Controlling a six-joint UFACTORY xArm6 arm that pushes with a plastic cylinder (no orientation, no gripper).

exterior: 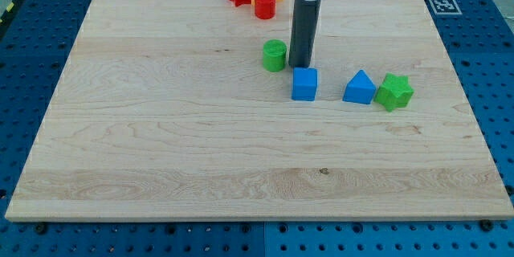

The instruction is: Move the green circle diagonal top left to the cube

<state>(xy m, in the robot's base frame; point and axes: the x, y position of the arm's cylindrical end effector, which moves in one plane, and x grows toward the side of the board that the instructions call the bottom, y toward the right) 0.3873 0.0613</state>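
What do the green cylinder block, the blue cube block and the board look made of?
Green cylinder block and blue cube block: likely plastic; flat uniform colour, soft sheen. Pale wooden board: grain lines and plank seams, matte. My tip sits between the two blocks.

Wooden board (161,144) carries several coloured blocks (304,83).

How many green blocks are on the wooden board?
2. The green circle block sits just left of my tip, above-left of the blue cube. The green star block lies at the right, beside the blue triangle block.
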